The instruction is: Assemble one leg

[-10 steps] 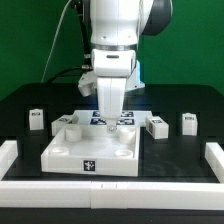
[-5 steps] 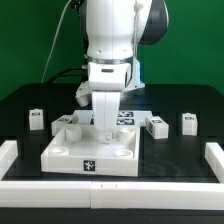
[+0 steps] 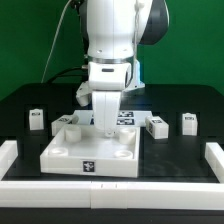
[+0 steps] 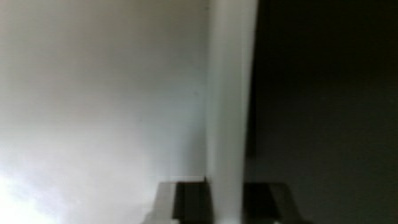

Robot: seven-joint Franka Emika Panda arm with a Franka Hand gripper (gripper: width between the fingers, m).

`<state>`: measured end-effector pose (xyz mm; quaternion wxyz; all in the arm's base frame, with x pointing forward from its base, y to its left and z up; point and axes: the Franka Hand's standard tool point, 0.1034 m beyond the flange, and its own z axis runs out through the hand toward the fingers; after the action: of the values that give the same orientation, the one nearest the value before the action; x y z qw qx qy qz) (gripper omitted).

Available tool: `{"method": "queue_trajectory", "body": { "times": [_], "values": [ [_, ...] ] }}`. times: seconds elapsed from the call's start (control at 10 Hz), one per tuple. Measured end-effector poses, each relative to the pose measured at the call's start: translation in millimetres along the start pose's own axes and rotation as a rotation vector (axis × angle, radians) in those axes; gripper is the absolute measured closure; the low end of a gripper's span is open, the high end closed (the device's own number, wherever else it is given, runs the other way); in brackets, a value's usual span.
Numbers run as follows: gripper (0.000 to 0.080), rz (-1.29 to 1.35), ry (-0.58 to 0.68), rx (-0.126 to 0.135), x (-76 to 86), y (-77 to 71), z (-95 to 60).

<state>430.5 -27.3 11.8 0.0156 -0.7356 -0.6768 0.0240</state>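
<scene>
Several legs, small white tagged blocks, lie on the black table in the exterior view: two at the left [image 3: 37, 119] [image 3: 63, 121] and two at the right [image 3: 157, 126] [image 3: 189, 122]. None is held. The large white square panel [image 3: 90, 150] with round corner sockets lies in the middle. My gripper [image 3: 104, 128] is down on the panel's far edge. In the wrist view my gripper [image 4: 231, 205] has its dark fingers [image 4: 185, 205] pressed on both sides of the panel's thin white rim [image 4: 231, 100]. The panel's face [image 4: 107, 100] lies on one side and dark table on the other.
The marker board [image 3: 127, 117] lies just behind the panel, partly hidden by my arm. A white rail runs along the table's front [image 3: 110, 190], with raised ends at the exterior view's left [image 3: 8, 150] and right [image 3: 214, 155].
One second ago my gripper was a little further to the exterior view's right and higher. It shifted left and down onto the panel's far edge, then stayed still over the last half second.
</scene>
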Motion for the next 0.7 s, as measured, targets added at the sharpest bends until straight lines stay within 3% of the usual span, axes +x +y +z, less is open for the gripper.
{"method": "queue_trajectory", "body": {
  "times": [0.5, 0.7],
  "values": [
    [0.0741, 0.0, 0.0, -0.001, 0.0, 0.3, -0.2],
    [0.0741, -0.027, -0.001, -0.005, 7.7, 8.5, -2.6]
  ]
}}
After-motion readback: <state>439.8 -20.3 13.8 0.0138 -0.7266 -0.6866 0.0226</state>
